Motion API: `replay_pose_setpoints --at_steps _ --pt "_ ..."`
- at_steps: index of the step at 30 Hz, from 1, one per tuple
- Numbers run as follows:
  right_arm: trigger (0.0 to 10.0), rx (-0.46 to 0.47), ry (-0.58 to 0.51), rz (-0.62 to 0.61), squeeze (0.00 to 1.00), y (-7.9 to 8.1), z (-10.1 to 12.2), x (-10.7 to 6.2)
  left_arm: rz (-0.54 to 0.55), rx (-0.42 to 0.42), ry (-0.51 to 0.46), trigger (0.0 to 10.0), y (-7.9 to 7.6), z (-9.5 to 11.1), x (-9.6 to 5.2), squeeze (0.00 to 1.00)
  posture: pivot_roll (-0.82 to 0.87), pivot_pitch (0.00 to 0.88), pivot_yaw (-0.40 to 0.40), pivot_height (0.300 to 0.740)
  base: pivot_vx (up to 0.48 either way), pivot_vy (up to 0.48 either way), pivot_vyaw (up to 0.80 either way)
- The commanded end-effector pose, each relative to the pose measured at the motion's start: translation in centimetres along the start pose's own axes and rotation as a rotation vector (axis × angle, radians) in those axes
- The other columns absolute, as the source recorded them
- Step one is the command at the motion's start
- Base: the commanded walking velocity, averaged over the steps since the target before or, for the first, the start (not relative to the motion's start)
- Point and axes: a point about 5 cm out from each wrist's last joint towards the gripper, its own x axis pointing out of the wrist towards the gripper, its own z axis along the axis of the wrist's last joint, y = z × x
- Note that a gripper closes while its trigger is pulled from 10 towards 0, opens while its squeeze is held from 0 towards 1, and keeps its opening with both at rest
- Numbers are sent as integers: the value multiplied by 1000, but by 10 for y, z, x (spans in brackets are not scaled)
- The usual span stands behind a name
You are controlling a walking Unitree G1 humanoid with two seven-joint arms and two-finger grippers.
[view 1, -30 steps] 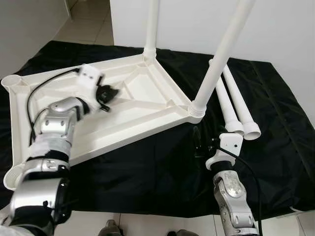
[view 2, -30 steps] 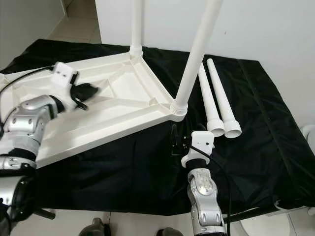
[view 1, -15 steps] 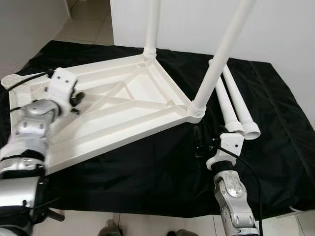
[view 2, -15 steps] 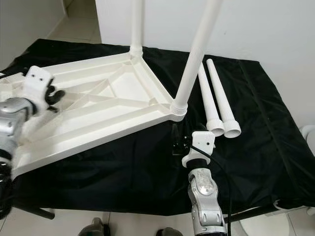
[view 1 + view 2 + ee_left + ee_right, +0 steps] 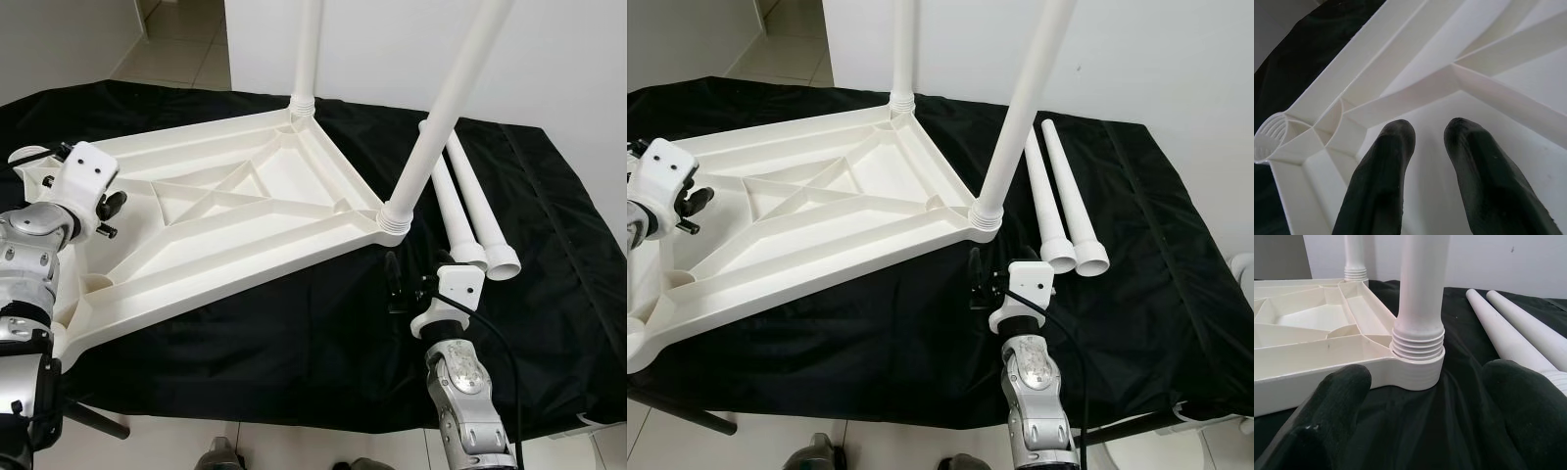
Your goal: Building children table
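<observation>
The white table top [image 5: 245, 245] lies upside down on a black cloth. Two white legs stand screwed in, one at the far corner [image 5: 306, 49] and one at the near right corner [image 5: 441, 117]. Two loose legs [image 5: 465, 211] lie side by side to the right. My left gripper [image 5: 106, 208] hovers over the left part of the underside, its fingers [image 5: 1396, 147] a little apart with nothing between them, near an empty leg socket [image 5: 1271, 139]. My right gripper [image 5: 395, 284] is low over the cloth, open wide, facing the near right leg's threaded collar [image 5: 1418, 350].
The black cloth [image 5: 549, 255] covers the work surface to its edges. A white wall rises behind, and tiled floor [image 5: 181, 49] shows at the far left. The table top's near left corner [image 5: 639, 343] lies close to the front edge.
My left arm has drawn back to the left, from the middle ribs of the underside to its left edge. The right arm and the legs have not moved.
</observation>
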Motion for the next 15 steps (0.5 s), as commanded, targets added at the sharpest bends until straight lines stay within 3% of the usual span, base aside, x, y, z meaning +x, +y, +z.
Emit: replay_pose_setpoints --at_steps 1,2,6,9,12,15 --pt "10000 -6 4 -1 0 -3 -2 0 -90 53 10 10000 -14 -5 0 0 57 39 -63 740 0 0 0" --pt "10000 -6 4 -1 0 -3 -2 0 -90 53 10 10000 -14 -5 0 0 57 39 -63 740 0 0 0" --pt "10000 -12 -1 2 0 -4 0 3 -381 181 10 10000 -54 -10 2 0 54 33 -62 740 0 0 0" --pt "10000 -12 -1 2 0 -4 0 3 -381 181 10 10000 -54 -10 2 0 54 33 -62 740 0 0 0" --pt "10000 -18 -3 -1 0 -6 -1 4 -494 217 -13 10000 -67 -7 0 0 53 30 -57 740 0 0 0" --pt "10000 -20 -3 -3 0 -7 -1 4 -537 224 -30 10000 -72 -4 -1 0 53 31 -55 740 0 0 0"
